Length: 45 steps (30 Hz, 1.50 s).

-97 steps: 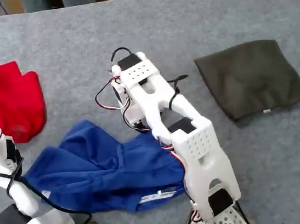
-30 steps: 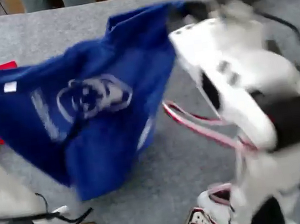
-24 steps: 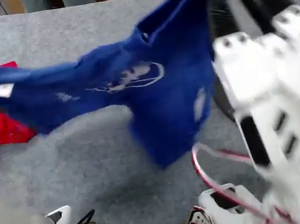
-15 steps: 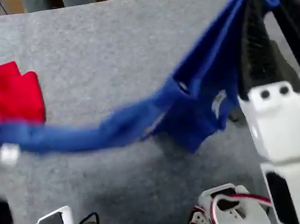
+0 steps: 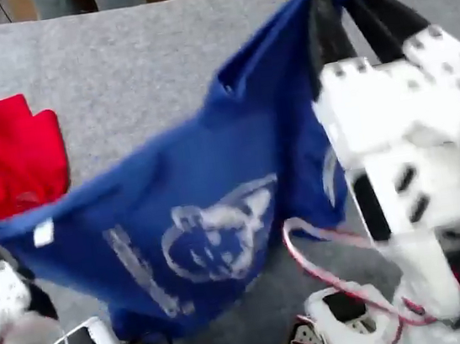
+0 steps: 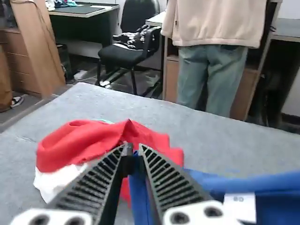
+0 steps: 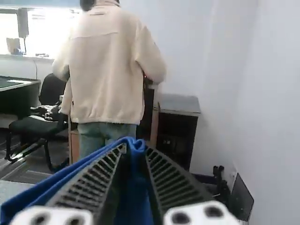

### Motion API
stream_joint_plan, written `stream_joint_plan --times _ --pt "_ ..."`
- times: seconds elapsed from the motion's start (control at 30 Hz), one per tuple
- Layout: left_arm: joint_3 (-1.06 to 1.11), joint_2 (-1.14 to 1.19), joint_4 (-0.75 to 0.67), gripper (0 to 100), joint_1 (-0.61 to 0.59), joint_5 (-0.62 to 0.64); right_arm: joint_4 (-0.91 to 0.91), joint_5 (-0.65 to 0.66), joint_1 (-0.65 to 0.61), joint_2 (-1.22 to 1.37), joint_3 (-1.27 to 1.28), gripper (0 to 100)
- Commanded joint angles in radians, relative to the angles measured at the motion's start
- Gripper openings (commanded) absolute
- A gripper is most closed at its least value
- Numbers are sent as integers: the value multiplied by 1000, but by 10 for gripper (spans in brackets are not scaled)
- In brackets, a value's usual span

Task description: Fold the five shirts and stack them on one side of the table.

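The blue shirt (image 5: 210, 217) hangs stretched above the surface (image 5: 130, 58), the right gripper (image 7: 133, 149) pinching it at one o'clock and the left gripper (image 6: 132, 151) pinching its eight o'clock corner. A red shirt (image 5: 11, 154) lies at nine.

Soft, even light lies over the grey worktop (image 5: 116, 77), and the shadows there are faint and soft-edged. The raised blue shirt (image 5: 202, 218) throws a dim patch on the worktop just beneath its lower hem. The white arm (image 5: 396, 142) is very bright, close to washed out. In the right wrist view a window (image 7: 37, 28) glares white, and the right hand (image 7: 135, 148) stands dark before a pale, well-lit wall (image 7: 262, 93). In the left wrist view the room is evenly lit, darker beneath the desk (image 6: 84, 11).
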Motion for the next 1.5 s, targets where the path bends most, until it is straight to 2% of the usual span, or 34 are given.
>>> stream_joint_plan --times 0.0,0.1,0.4,0.73,0.87,1.07,1.17,1.3,1.4,1.47 --pt "-15 -6 -124 30 -87 -3 -91 -12 5 -24 7 14" --pt "-73 -8 -161 30 -117 -3 -101 -12 5 -56 -25 14" --pt "-328 -11 -149 30 -117 -3 -97 -18 6 -111 -280 14" --pt "-619 -6 9 30 -117 -5 -25 -18 6 -119 -481 15" --pt "-588 -6 41 30 -117 -5 21 -18 5 -116 -410 15" --pt "-306 -5 12 30 -114 40 -8 -18 3 -94 7 14" --pt "27 8 -181 30 -111 92 -173 -18 3 -85 272 14" --pt "449 95 -649 32 -30 87 -600 -18 5 -84 680 14" --pt "604 218 -956 30 48 44 -965 -17 5 -65 911 14" --pt "611 321 -1091 30 91 3 -1117 -17 5 -21 970 14"
